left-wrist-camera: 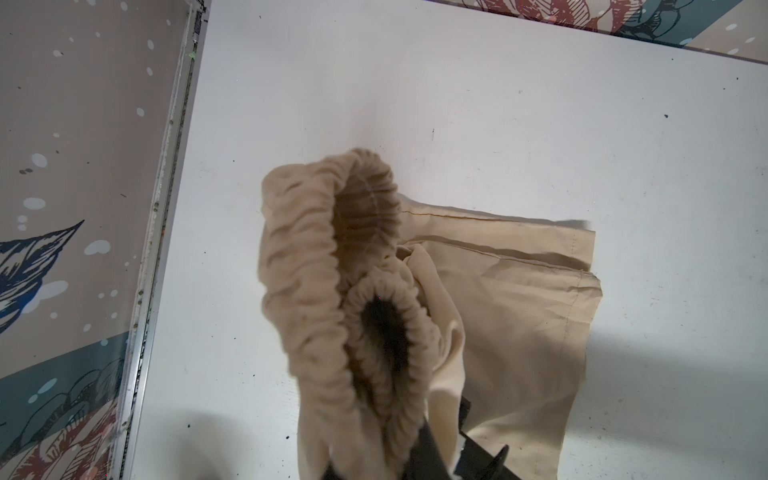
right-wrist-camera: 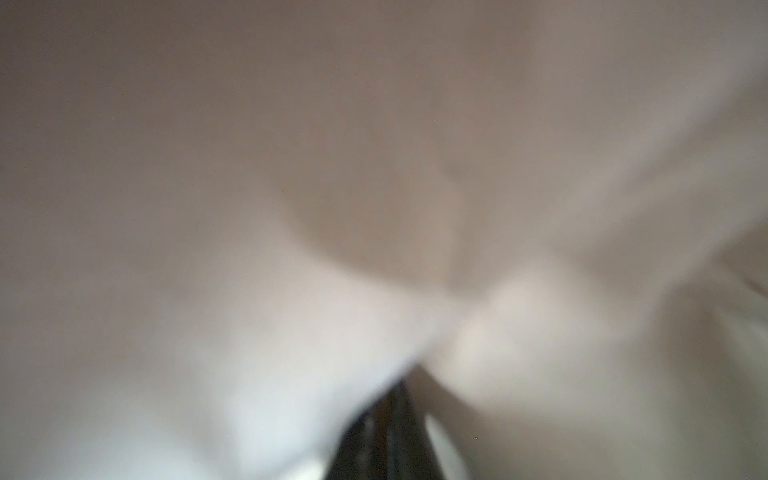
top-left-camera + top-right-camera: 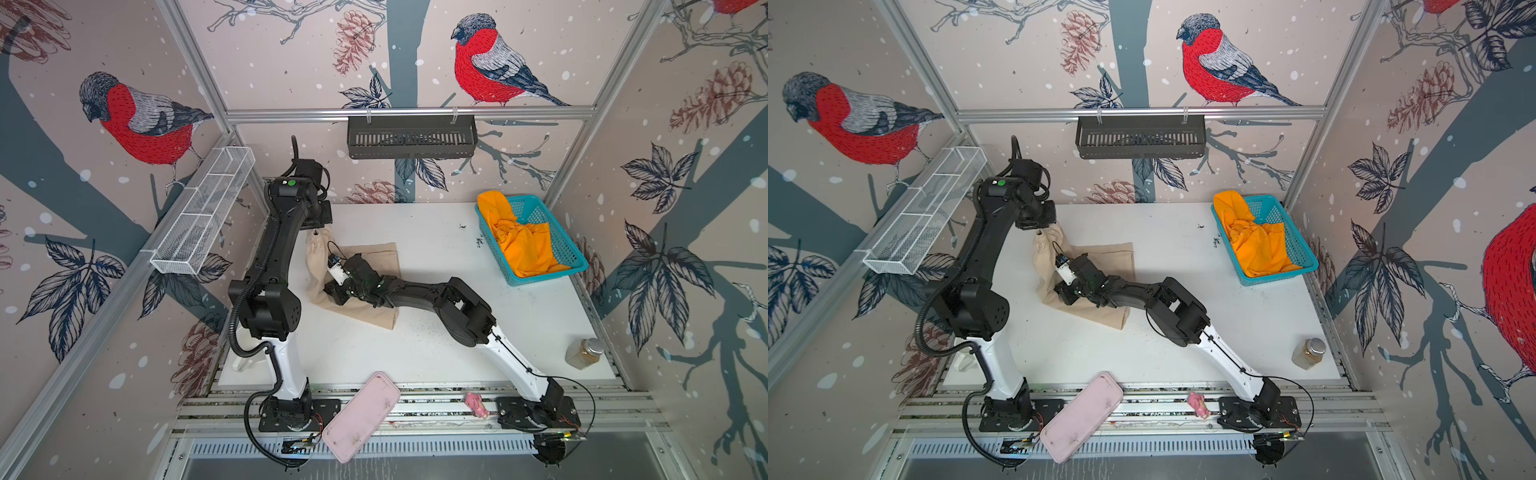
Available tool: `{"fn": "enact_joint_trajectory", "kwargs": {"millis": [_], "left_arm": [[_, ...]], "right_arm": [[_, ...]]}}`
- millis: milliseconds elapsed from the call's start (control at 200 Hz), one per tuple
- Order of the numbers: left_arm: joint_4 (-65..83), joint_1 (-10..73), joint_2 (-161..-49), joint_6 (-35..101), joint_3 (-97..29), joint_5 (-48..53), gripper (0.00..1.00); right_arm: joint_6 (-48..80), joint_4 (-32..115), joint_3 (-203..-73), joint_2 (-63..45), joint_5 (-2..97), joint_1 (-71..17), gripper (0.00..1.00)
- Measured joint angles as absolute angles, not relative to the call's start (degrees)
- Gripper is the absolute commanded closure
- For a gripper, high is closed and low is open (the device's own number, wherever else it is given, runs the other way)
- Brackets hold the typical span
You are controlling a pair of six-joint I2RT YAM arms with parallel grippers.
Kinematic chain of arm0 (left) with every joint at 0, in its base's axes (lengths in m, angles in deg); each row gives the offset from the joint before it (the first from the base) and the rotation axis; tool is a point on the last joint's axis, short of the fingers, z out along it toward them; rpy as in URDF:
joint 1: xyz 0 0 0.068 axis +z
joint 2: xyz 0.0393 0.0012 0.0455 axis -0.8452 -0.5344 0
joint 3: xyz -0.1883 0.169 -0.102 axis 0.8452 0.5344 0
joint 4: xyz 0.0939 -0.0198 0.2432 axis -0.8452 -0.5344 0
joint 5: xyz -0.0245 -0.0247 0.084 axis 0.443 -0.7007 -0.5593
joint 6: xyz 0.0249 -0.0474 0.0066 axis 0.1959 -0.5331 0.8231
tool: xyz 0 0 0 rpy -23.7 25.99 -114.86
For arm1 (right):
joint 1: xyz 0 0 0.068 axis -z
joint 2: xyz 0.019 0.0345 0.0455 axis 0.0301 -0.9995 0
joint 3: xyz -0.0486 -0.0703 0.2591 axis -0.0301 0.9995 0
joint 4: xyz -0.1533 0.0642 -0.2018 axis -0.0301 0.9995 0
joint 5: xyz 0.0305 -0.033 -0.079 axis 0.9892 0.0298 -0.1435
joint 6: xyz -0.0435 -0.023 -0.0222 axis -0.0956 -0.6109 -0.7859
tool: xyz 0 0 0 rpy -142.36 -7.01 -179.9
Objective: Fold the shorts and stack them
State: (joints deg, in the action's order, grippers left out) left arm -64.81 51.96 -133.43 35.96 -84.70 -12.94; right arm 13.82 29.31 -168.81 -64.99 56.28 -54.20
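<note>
Under the left tool point(image 3: 317, 228), pinched shut on them, beige shorts point(image 3: 374, 257) hang; right tool's point(image 3: 337, 294) state unclear.

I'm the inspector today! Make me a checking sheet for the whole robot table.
Surface: white table, a few dark specks.
Job's things: beige shorts on the table, waistband lifted; orange shorts crumpled in the teal basket.
Clutter: jar near the right edge; pink tray across the front rails.
Grippers: left gripper shut on the beige waistband; right gripper down on the beige shorts, open or shut unclear.
Cables: black hose along the left arm.
Surroundings: bird wallpaper; black rack at the back, white wire shelf at the left.
</note>
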Motion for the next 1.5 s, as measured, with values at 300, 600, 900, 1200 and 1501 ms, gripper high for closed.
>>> {"fn": "enact_joint_trajectory", "kwargs": {"millis": [300, 600, 900, 1200, 1501], "left_arm": [[-63.7, 45.6, -133.1, 36.0, -80.8, -11.3, 1.00], [-56.9, 36.5, -128.8, 34.3, -68.2, -9.8, 1.00], [-43.6, 27.5, -124.7, 29.8, -49.8, -9.1, 1.00], [-32.2, 22.1, -126.0, 25.3, -44.4, -6.5, 0.74], [-30.7, 19.0, -127.0, 25.7, -44.8, -6.2, 0.03]], "right_arm": [[20.2, 18.6, -127.3, -34.5, 53.5, -42.9, 0.64], [19.5, 19.1, -104.8, -21.5, 48.5, -42.5, 0.72], [23.0, 16.7, -101.7, -22.3, 47.0, -40.3, 0.63], [24.8, 15.3, -102.1, -23.3, 47.8, -40.4, 0.51], [25.0, 19.0, -99.2, -14.0, 45.8, -36.8, 0.36]]}}
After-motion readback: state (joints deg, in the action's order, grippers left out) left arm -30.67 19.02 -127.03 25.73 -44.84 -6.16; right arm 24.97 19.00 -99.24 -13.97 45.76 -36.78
